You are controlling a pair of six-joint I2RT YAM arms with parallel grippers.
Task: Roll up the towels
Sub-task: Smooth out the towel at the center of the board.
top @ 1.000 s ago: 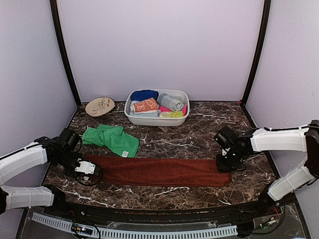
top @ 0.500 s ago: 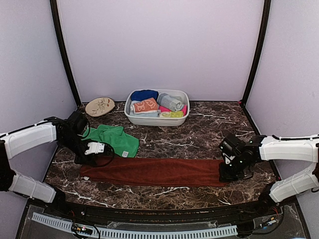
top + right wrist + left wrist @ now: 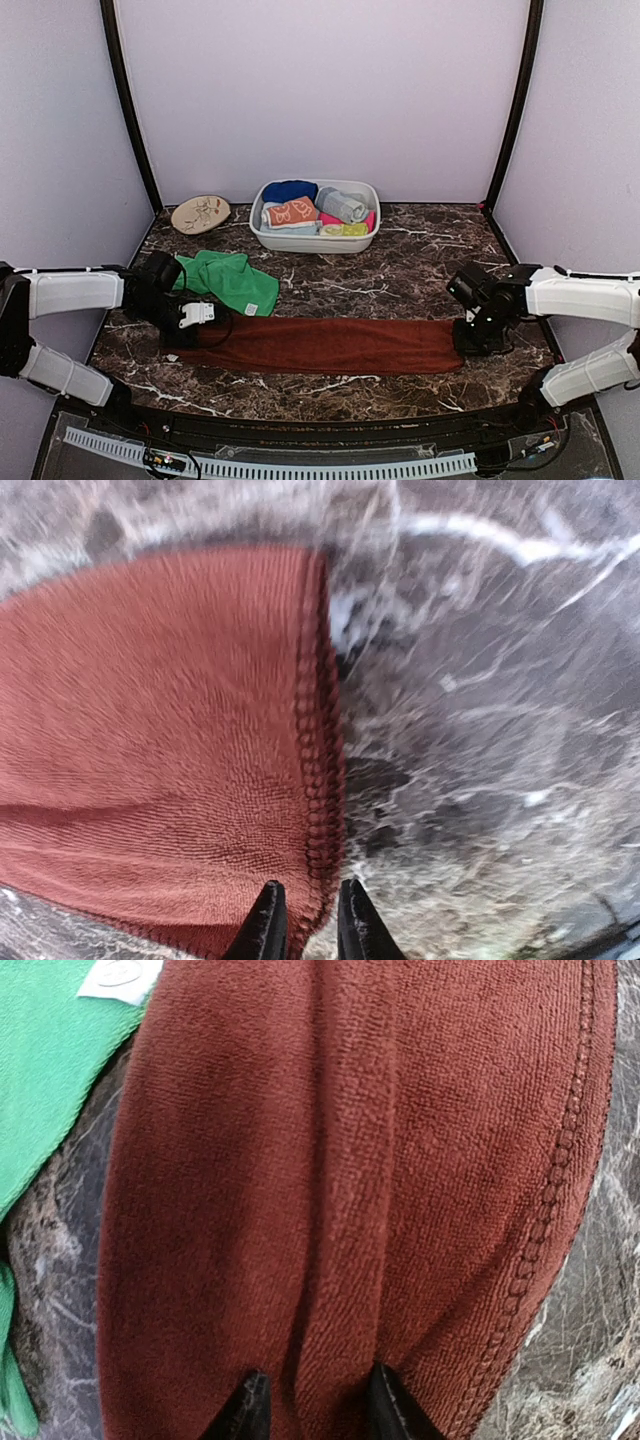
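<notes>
Behind the rust-brown towel both end effectors reach for, rolled towels fill the basin.

Surface: dark marble-patterned table | 6 o'clock: rust-brown towel lying flat, long side running 9 to 3 | 9 o'clock: green towel, crumpled, near corner just beside the brown one | 12 o'clock: white basin | 11 o'clock: round tan disc at far edge
</notes>
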